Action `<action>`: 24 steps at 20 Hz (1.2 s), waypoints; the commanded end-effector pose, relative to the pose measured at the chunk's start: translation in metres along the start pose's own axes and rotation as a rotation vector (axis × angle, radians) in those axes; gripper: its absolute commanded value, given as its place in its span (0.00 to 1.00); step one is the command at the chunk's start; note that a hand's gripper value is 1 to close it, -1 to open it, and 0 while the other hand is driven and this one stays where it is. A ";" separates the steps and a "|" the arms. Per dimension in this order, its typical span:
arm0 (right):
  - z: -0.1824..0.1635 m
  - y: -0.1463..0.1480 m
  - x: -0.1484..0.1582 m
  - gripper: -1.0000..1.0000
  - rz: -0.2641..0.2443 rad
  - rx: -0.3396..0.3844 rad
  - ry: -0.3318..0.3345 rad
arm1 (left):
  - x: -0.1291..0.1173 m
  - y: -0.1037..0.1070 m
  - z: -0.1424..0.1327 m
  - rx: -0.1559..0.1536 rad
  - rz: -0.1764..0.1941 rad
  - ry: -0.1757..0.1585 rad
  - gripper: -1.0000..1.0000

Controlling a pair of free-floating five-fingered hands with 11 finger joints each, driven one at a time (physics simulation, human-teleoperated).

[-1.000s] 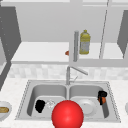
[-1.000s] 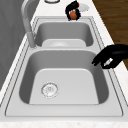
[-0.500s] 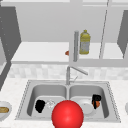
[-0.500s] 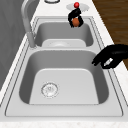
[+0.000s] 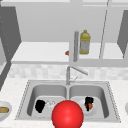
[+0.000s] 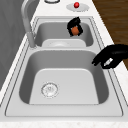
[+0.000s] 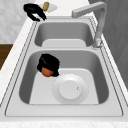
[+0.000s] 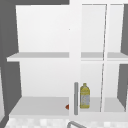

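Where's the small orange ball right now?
The orange ball is in the right hand, over the right basin, beside the white plate.

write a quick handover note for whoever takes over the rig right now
Right hand: over the right basin, fingers curled round a small orange ball, beside the white plate lying on the basin floor.
Left hand: idle in the air over the front rim of the left basin, fingers curled, holding nothing.
Done: the orange ball is grasped and is not on the plate.
Left: the ball has not been set down; the plate is bare.
Nearby: a yellow bottle stands in the open cabinet above.
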 end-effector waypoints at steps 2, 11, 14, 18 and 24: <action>-0.016 0.019 0.020 1.00 0.010 -0.018 0.004 | 0.000 0.000 0.000 0.000 0.000 0.000 0.50; -0.085 0.060 0.021 1.00 -0.004 -0.048 -0.039 | 0.000 0.000 0.000 0.000 0.000 0.000 0.50; -0.088 0.067 0.023 1.00 0.004 -0.053 -0.033 | 0.000 0.000 0.000 0.000 0.000 0.000 0.50; -0.089 0.072 0.025 1.00 0.000 -0.021 -0.027 | 0.000 0.000 0.000 0.000 0.000 0.000 0.50; -0.104 0.073 0.023 1.00 -0.008 -0.019 -0.032 | 0.000 0.000 0.000 0.000 0.000 0.000 0.50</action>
